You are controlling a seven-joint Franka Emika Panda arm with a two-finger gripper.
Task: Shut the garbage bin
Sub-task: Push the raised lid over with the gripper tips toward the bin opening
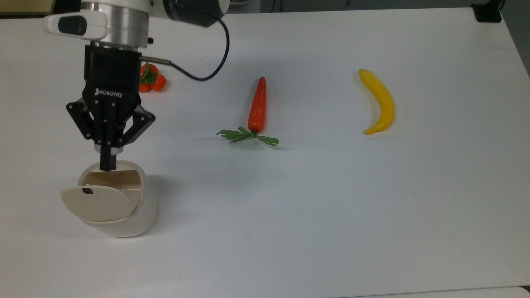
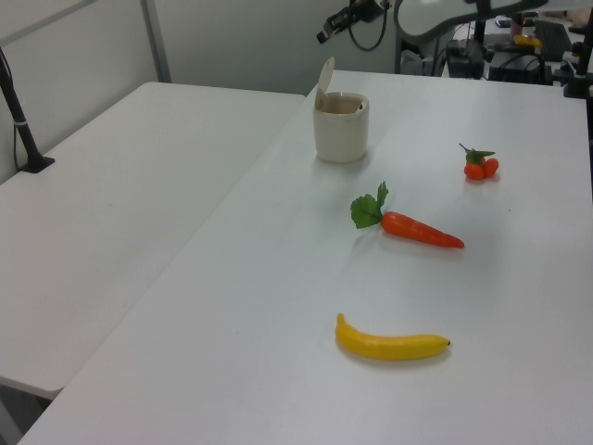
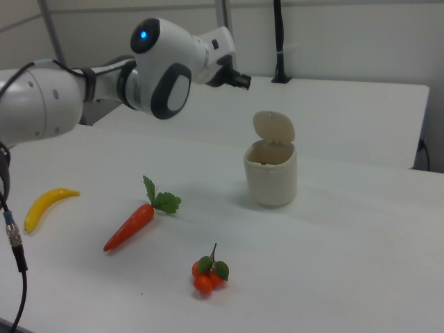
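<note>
The garbage bin is seen standing at the near left of the table in the top view, its lid raised on its hinge and its mouth uncovered. The gripper is held above the bin's far rim in the top view, its fingers pressed together with nothing between them. A cluster of small tomatoes is partly hidden behind the wrist. A carrot and a banana are laid further to the top view's right, well apart.
</note>
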